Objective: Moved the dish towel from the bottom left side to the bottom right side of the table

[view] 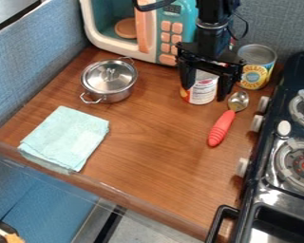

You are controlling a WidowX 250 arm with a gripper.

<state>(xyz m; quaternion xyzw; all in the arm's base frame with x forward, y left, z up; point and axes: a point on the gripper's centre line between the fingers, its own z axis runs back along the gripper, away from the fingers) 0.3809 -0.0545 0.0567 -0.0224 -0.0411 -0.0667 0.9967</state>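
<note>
My claw (205, 93) hides the top and part of the sides of the white can (202, 96), so I can't tell whether that one is open. My arm (213, 12) runs out past the top edge and covers part of the microwave (89, 26), whose top is cut off too. The display (173, 8) is too small for me to read. The lid (109, 76) hides whatever the pot (119, 96) may hold. The stove (262, 192) runs off the right and bottom edges, cutting short both burners.

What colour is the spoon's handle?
The spoon's handle is coral red, seen best in the camera view.
</note>
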